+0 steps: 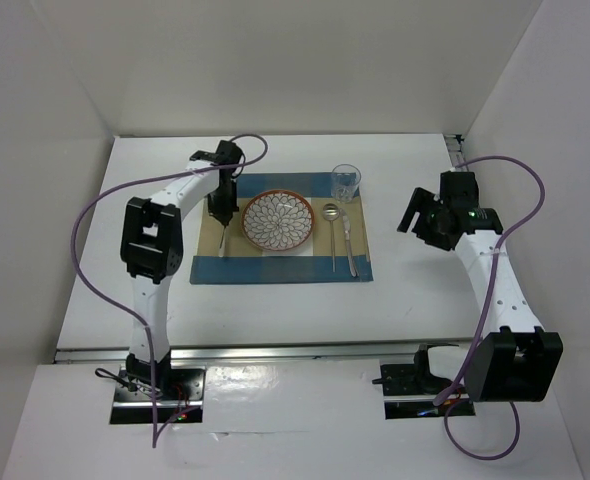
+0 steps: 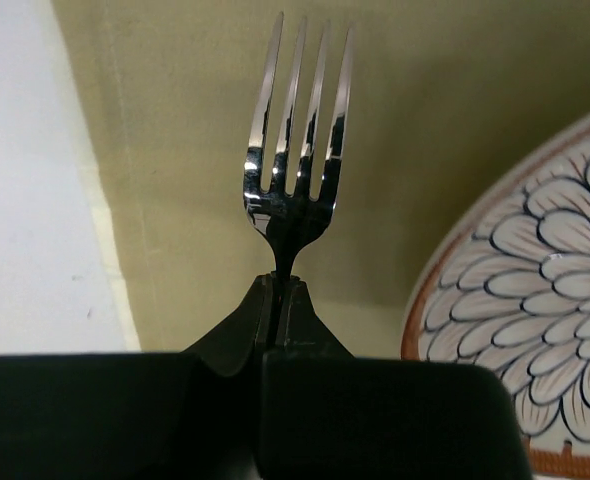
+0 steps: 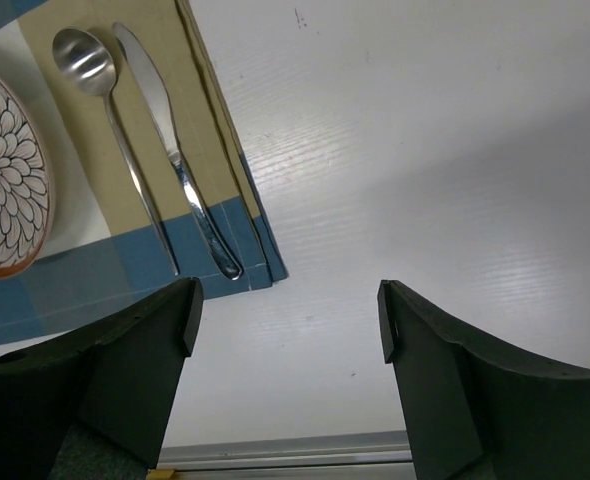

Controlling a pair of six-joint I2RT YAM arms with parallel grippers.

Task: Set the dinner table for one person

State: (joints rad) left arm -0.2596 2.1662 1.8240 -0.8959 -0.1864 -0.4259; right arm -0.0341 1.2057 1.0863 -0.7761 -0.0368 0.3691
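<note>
One shiny steel fork (image 2: 297, 150) is pinched by the fully closed left gripper (image 2: 278, 290) at nine o'clock of the flower-patterned round plate (image 2: 535, 300), seemingly for placing there; the right gripper (image 3: 285, 320) gapes wide, empty.

The fork (image 2: 297, 150) shows only its tines and neck in the left wrist view; its handle is buried between the closed fingers of the left pincer (image 2: 281, 288). The plate (image 2: 535, 300) is cut off by that view's right edge. In the right wrist view it is cut off by the left edge, where the placemat (image 3: 105, 265) also runs off. From above, whether the glass (image 1: 346, 182) holds anything is too small to tell.
</note>
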